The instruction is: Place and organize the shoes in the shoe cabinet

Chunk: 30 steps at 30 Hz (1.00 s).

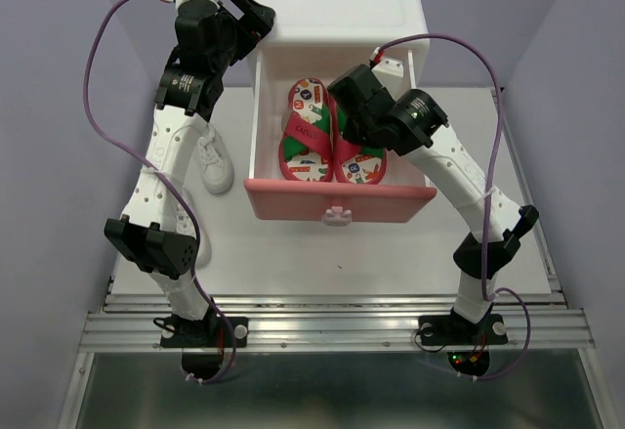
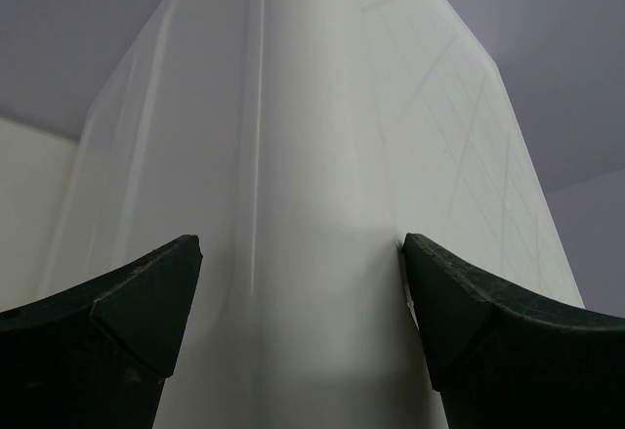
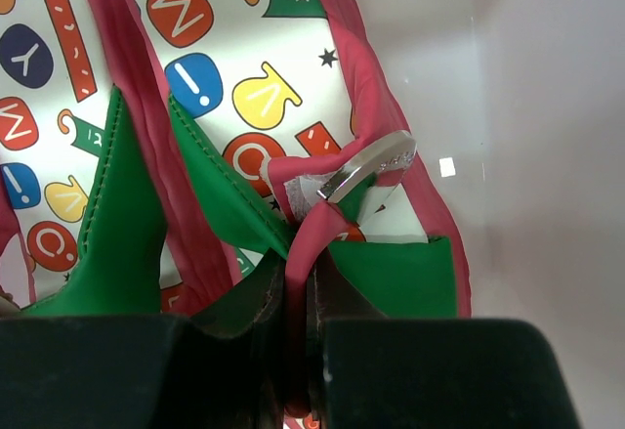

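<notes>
The white shoe cabinet (image 1: 337, 9) stands at the back with its pink drawer (image 1: 337, 199) pulled out. Both red flip-flops (image 1: 305, 136) lie side by side in the drawer. My right gripper (image 1: 354, 121) is down in the drawer, shut on the red strap of the right flip-flop (image 3: 298, 253); green strap parts flank the fingers. My left gripper (image 1: 262, 14) is open against the cabinet's left corner, its fingers (image 2: 137, 302) astride the white wall (image 2: 312, 204). A white sneaker (image 1: 215, 160) stands left of the drawer; the second sneaker (image 1: 187, 229) shows partly behind the left arm.
The drawer's bunny knob (image 1: 337, 216) points toward the arm bases. The drawer's white inner wall (image 3: 547, 155) lies close to the right of the held flip-flop. Purple walls enclose the table on both sides.
</notes>
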Tool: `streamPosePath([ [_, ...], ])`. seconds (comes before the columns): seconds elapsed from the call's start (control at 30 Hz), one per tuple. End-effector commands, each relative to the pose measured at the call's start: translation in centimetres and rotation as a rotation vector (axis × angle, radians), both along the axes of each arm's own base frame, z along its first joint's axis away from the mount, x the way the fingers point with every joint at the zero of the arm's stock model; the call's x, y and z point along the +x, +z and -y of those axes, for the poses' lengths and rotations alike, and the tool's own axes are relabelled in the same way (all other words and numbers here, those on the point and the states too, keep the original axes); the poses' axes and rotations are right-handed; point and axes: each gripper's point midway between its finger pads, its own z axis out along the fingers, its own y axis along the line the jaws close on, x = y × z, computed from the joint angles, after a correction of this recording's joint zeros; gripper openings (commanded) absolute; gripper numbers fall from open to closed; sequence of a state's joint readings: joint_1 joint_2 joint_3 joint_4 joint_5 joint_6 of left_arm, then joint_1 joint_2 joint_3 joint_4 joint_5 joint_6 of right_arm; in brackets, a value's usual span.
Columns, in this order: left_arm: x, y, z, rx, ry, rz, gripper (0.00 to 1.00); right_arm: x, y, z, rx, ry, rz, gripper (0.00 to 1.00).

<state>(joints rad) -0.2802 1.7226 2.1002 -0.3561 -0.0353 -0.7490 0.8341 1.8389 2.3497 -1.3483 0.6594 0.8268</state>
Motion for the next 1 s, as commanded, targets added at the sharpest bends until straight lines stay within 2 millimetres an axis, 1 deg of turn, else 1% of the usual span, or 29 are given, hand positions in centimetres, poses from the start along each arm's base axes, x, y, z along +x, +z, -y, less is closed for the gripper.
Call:
streamPosePath([
  [0.0, 0.6, -13.8, -3.2, 0.234, 0.092, -0.384, 0.94, 1.7, 2.1, -0.5, 0.038, -0.045, 0.122, 0.01],
  [0.17, 0.6, -13.8, -3.3, 0.235, 0.093, -0.384, 0.94, 2.0, 1.7, -0.5, 0.007, -0.043, 0.123, 0.01],
  [0.23, 0.5, -13.7, -3.3, 0.239, 0.092, -0.382, 0.94, 2.0, 1.7, -0.5, 0.0, -0.036, 0.123, 0.02],
  [0.27, 0.5, -13.7, -3.3, 0.24, 0.091, -0.381, 0.94, 2.0, 1.4, -0.5, -0.002, -0.033, 0.12, 0.04],
  [0.3, 0.5, -13.8, -3.3, 0.241, 0.093, -0.383, 0.94, 2.0, 1.4, -0.6, -0.004, -0.029, 0.12, 0.11],
  [0.33, 0.5, -13.7, -3.3, 0.24, 0.093, -0.38, 0.94, 2.0, 1.3, -0.6, -0.006, -0.027, 0.118, 0.15],
  [0.37, 0.5, -13.7, -3.3, 0.24, 0.093, -0.38, 0.94, 1.9, 1.3, -0.5, -0.004, -0.026, 0.118, 0.16],
  [0.5, 0.5, -13.8, -3.2, 0.239, 0.09, -0.383, 0.94, 1.8, 1.5, -0.3, 0.001, -0.035, 0.122, 0.39],
  [0.53, 0.4, -13.8, -3.3, 0.239, 0.092, -0.383, 0.94, 1.8, 1.9, -0.3, 0.009, -0.034, 0.131, 0.39],
  [0.6, 0.4, -13.8, -3.3, 0.238, 0.092, -0.383, 0.94, 1.9, 2.5, -0.4, 0.026, -0.031, 0.143, 0.43],
  [0.63, 0.4, -13.7, -3.2, 0.238, 0.089, -0.382, 0.94, 2.1, 3.2, -0.1, 0.039, -0.04, 0.156, 0.44],
  [0.67, 0.3, -13.7, -3.3, 0.24, 0.088, -0.381, 0.94, 2.1, 3.5, -0.1, 0.046, -0.04, 0.162, 0.47],
  [0.7, 0.3, -13.6, -3.3, 0.239, 0.09, -0.38, 0.94, 2.0, 3.9, 0.0, 0.056, -0.042, 0.17, 0.47],
  [0.73, 0.3, -13.5, -3.3, 0.239, 0.09, -0.377, 0.94, 2.0, 4.7, 0.1, 0.072, -0.041, 0.186, 0.51],
  [0.8, 0.2, -13.4, -3.4, 0.241, 0.091, -0.375, 0.94, 1.9, 5.7, 0.2, 0.09, -0.043, 0.21, 0.55],
  [0.83, 0.2, -13.2, -3.4, 0.24, 0.091, -0.372, 0.94, 1.7, 6.7, 0.6, 0.109, -0.044, 0.231, 0.58],
  [0.87, 0.2, -13.2, -3.4, 0.24, 0.089, -0.372, 0.94, 1.8, 7.4, 0.5, 0.127, -0.04, 0.255, 0.6],
  [0.9, 0.1, -13.1, -3.4, 0.239, 0.09, -0.371, 0.94, 1.7, 8.1, 0.5, 0.132, -0.029, 0.272, 0.65],
  [0.93, 0.1, -13.1, -3.3, 0.237, 0.087, -0.371, 0.94, 1.2, 9.2, 0.9, 0.158, -0.022, 0.295, 0.67],
  [0.97, 0.1, -13.0, -3.3, 0.236, 0.087, -0.37, 0.94, 1.3, 9.9, 0.5, 0.175, 0.003, 0.32, 0.7],
])
